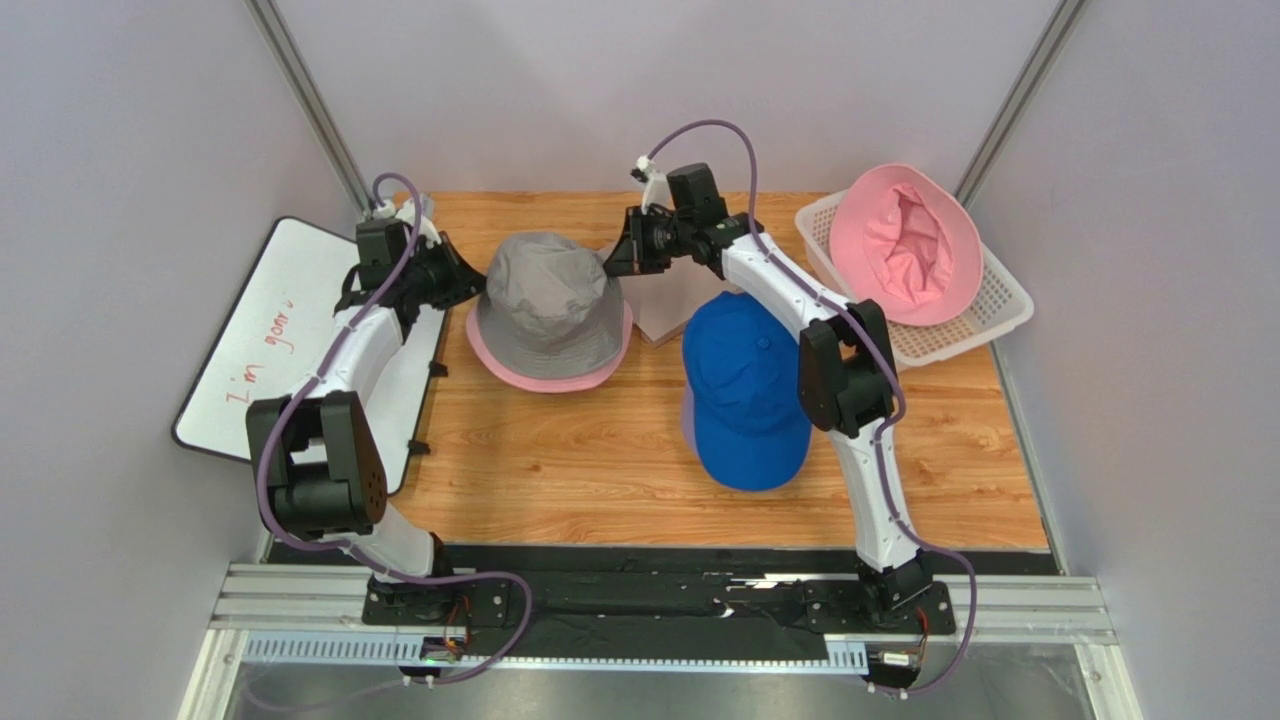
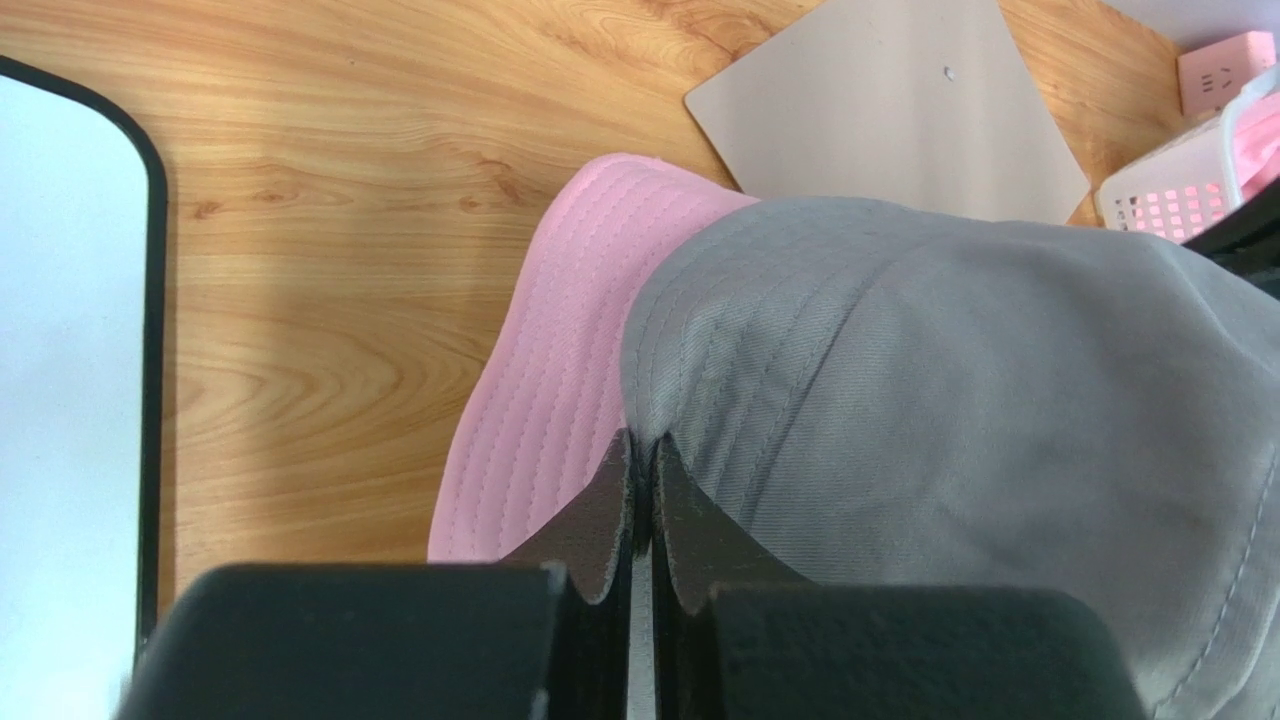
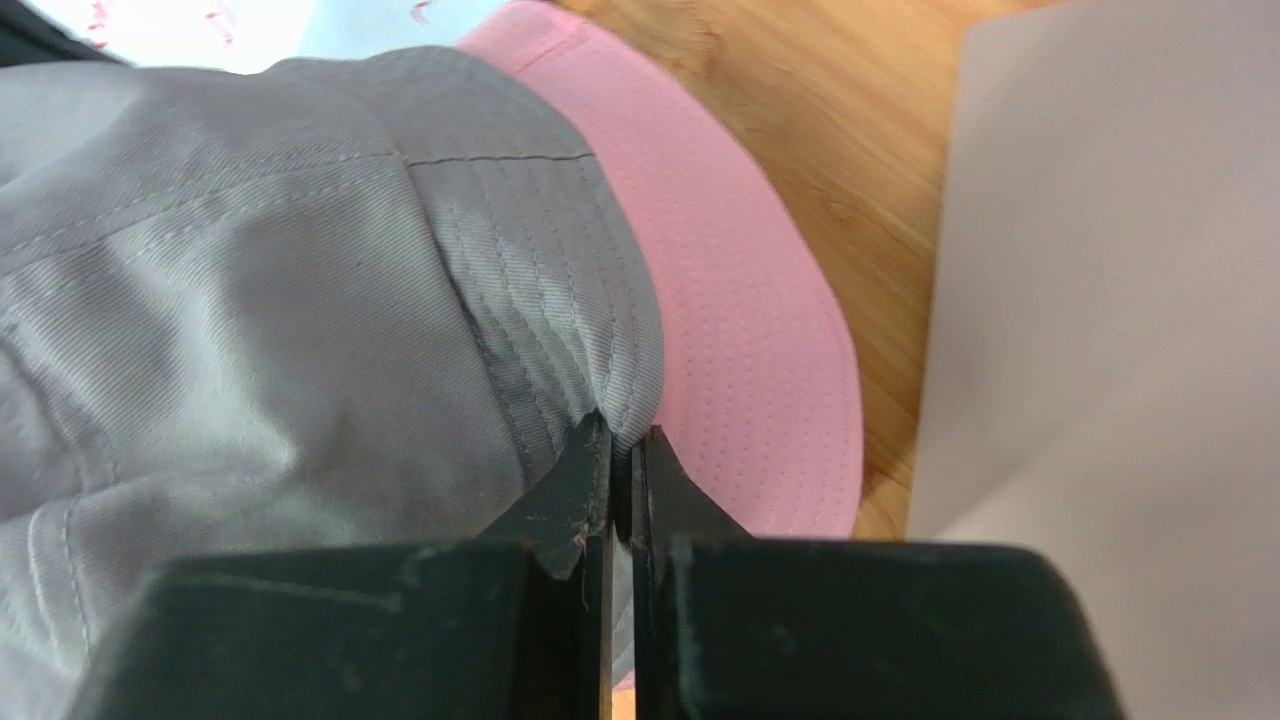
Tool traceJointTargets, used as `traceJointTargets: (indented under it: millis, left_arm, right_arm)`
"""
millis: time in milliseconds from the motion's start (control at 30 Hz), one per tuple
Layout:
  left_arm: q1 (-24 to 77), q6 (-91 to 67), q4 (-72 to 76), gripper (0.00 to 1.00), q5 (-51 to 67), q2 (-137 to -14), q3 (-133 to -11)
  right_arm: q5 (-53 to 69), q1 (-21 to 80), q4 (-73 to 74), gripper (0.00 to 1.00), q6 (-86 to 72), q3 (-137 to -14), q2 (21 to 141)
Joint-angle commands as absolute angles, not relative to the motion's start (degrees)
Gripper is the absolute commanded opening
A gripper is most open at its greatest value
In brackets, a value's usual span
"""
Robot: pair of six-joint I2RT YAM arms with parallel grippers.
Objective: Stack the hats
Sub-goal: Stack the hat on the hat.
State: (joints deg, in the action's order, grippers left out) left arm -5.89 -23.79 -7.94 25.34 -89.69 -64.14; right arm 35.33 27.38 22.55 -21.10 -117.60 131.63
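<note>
A grey bucket hat point(image 1: 549, 297) sits on a pink hat, whose brim point(image 1: 538, 378) shows under it at the back left of the table. My left gripper point(image 1: 457, 281) is shut on the grey hat's left brim edge point(image 2: 649, 444). On the opposite side, my right gripper point(image 1: 610, 258) is shut on the right brim edge point(image 3: 624, 435). The pink brim point(image 2: 549, 398) point(image 3: 744, 353) lies flat on the wood below both grips. A blue baseball cap point(image 1: 744, 393) lies mid-table, under the right arm. Another pink bucket hat point(image 1: 906, 243) rests upside down in the basket.
A white mesh basket point(image 1: 984, 333) stands at the back right. A whiteboard point(image 1: 278, 338) lies over the table's left edge. A beige card point(image 1: 661, 312) lies flat between the grey hat and the blue cap. Bare wood point(image 1: 571, 465) lies in front of the hats.
</note>
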Motion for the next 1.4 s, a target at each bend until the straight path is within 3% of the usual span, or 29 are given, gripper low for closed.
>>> traceJointTargets:
  millis: [0,600,767,867,900,933,967,1000,1067,1100,1167,1367]
  left_arm:
    - [-5.4,-23.8,-8.5,0.0,24.3,-90.6,-67.0]
    - [-2.6,-20.0,-19.1,0.0,5.9,-90.4,-64.7]
    - [-2.7,-21.3,-17.8,0.0,7.9,-88.1,-62.7]
    - [-2.6,-22.6,-18.0,0.01,9.2,-86.8,-63.1]
    - [-2.6,-23.2,-18.1,0.18,9.2,-86.1,-63.2]
    - [-2.7,-23.6,-18.5,0.28,9.2,-85.6,-63.4]
    - [-2.7,-23.7,-18.7,0.38,9.4,-85.2,-63.6]
    - [-2.8,-24.3,-19.0,0.57,9.1,-84.0,-63.6]
    - [-3.2,-24.5,-19.8,0.77,8.4,-82.8,-63.6]
    - [-3.8,-25.0,-19.9,0.93,8.2,-81.5,-63.5]
    - [-4.8,-25.6,-20.2,1.0,8.2,-80.1,-63.1]
    - [-7.6,-26.0,-22.1,1.0,4.3,-71.7,-62.2]
  right_arm:
    - [23.9,27.8,31.3,0.0,-16.6,-122.3,135.5]
    - [10.0,29.5,36.7,0.0,-10.2,-115.4,131.2]
    - [12.7,29.8,35.2,0.0,-10.5,-112.2,126.6]
    - [15.9,29.7,35.1,0.13,-10.5,-112.2,123.8]
    - [16.3,29.7,34.9,0.22,-10.6,-112.3,123.2]
    - [16.3,29.6,35.1,0.43,-10.7,-112.4,122.5]
    - [16.3,29.4,35.2,0.52,-10.5,-112.5,121.5]
    - [16.3,29.4,35.3,0.6,-10.5,-112.4,120.9]
    - [15.9,28.7,35.9,0.68,-10.5,-112.0,119.5]
    - [15.6,28.4,36.1,0.7,-10.5,-111.8,119.0]
    - [14.3,27.3,36.5,0.72,-10.4,-110.6,117.2]
    - [11.5,22.8,37.9,0.73,-9.6,-105.6,110.8]
